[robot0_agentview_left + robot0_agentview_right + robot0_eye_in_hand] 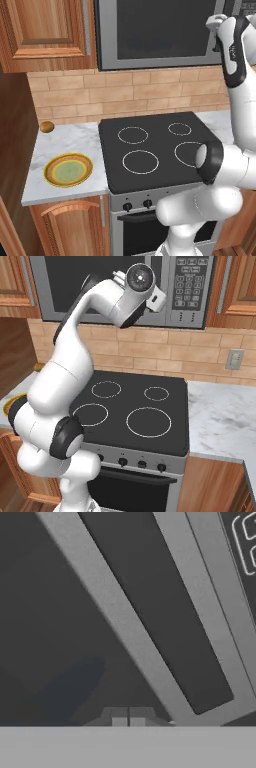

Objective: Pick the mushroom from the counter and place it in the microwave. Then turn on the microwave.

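Observation:
The microwave (160,30) hangs above the stove with its dark glass door closed. Its button keypad (189,286) is on the right side. My arm is raised, and the hand is up against the microwave's front, near the door's right edge. In the hand view, my gripper (128,722) is shut with nothing between its tips, close to the dark glass and grey frame of the microwave (150,612). A corner of the keypad (247,537) shows at the top right. The mushroom is hidden from me. The white marble counter (75,142) lies left of the stove.
A yellow-rimmed plate (68,170) sits on the left counter, and a round golden-brown ball (46,126) lies by the wall behind it. The black stovetop (160,147) is below the microwave. More counter (220,411) runs to the right of the stove. Wooden cabinets (45,30) flank the microwave.

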You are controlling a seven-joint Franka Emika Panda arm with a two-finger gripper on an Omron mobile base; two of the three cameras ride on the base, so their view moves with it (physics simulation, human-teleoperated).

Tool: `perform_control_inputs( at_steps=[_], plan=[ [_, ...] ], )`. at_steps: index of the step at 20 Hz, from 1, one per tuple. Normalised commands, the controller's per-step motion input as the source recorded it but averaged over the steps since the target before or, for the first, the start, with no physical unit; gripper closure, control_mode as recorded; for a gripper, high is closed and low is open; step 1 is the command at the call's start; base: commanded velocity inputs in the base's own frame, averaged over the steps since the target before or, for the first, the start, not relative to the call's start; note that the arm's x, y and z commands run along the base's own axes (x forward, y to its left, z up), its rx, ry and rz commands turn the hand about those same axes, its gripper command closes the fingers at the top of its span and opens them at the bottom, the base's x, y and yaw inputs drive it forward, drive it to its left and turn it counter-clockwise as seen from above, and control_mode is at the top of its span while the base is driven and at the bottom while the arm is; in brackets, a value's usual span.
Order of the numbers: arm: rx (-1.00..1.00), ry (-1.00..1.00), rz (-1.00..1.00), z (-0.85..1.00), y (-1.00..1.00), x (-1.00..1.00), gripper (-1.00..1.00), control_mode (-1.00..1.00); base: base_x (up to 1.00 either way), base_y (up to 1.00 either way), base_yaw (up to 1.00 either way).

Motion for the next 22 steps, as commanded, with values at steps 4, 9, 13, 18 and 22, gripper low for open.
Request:
perform_control_inputs(
  at_steps=[4, 9, 13, 18, 22],
  plan=[
    [0.05, 0.0, 0.02, 0.01, -0.49, -0.83, 1.0, -1.0, 0.0, 0.0, 0.0],
    [0.2, 0.05, 0.0, -0.04, -0.69, -0.07, 1.0, -1.0, 0.0, 0.0, 0.0],
    [0.31, 0.0, 0.03, -0.13, -0.71, 0.04, 1.0, -1.0, 0.0, 0.0, 0.0],
    [0.28, 0.0, 0.04, -0.09, -0.56, 0.01, 1.0, -1.0, 0.0, 0.0, 0.0],
    [0.23, 0.0, 0.03, -0.05, -0.27, 0.03, 1.0, -1.0, 0.0, 0.0, 0.0]
  ],
)
